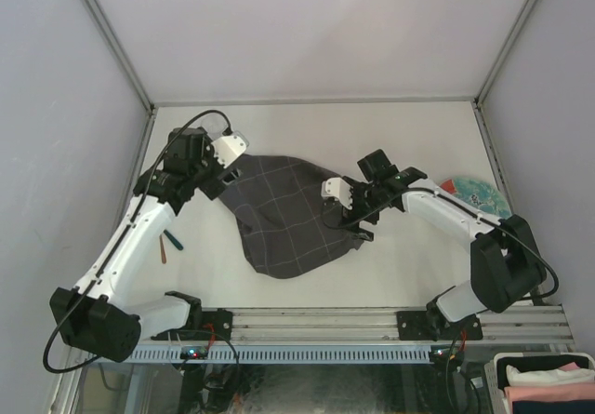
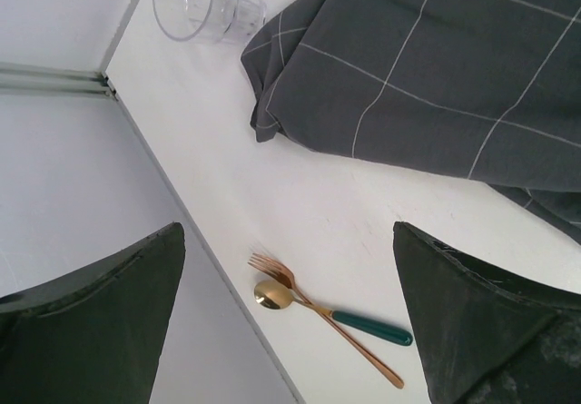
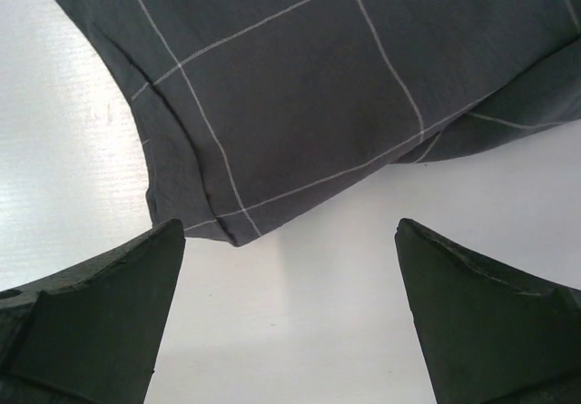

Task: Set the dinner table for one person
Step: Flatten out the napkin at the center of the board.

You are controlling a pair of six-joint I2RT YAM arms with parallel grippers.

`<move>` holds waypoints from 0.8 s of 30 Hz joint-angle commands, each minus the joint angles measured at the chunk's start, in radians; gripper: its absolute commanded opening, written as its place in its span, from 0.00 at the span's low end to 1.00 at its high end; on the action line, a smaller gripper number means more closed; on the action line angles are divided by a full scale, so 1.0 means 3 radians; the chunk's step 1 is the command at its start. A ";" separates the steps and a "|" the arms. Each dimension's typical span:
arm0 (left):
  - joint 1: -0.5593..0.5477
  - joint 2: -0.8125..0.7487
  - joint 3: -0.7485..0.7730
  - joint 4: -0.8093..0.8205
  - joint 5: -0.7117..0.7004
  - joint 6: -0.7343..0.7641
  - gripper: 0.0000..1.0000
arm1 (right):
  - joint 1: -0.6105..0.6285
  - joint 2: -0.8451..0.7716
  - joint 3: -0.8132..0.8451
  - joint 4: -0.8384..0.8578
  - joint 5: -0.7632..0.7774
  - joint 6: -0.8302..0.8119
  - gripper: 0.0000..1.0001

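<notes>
An off-white tabletop (image 1: pixel 307 130) seen from above, edged by grey metal rails (image 1: pixel 144 167) and filling the space between pale walls, with two robot arms bolted at its near edge. A dark grey checked cloth (image 1: pixel 284 219) lies rumpled and partly folded on itself in the middle of the tabletop.

The left gripper (image 2: pixel 286 241) hangs over the cloth's far left corner. Its jaws are spread wide and hold nothing; the tabletop shows between them, with a fork and a spoon lying on it. The right gripper (image 3: pixel 290 227) hangs over the cloth's right edge, also spread wide and holding nothing, with a folded corner of cloth just beyond its fingertips. In both wrist views only the dark inner faces of the fingers show, cut off at the frame edges.

In the left wrist view, a clear glass (image 2: pixel 204 4) stands just beside the cloth's corner, its top cut off by the frame. A copper fork (image 2: pixel 359 354) and a gold spoon (image 2: pixel 272 295) with a green handle lie crossed, touching, near the left rail. From above, the left arm covers most of both, leaving only the handle ends.

Near the right rail, a plate (image 1: pixel 479 195) with a teal pattern is largely hidden behind the right arm. Its pattern is too small to make out. At the near right corner, off the tabletop, a bin (image 1: pixel 548 386) of folded fabric is cut off by the frame.
</notes>
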 commanded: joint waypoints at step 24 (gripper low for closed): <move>0.0042 -0.0183 -0.0142 0.0064 -0.0054 -0.0124 1.00 | 0.0129 0.0056 0.0093 -0.0215 -0.0382 0.0302 1.00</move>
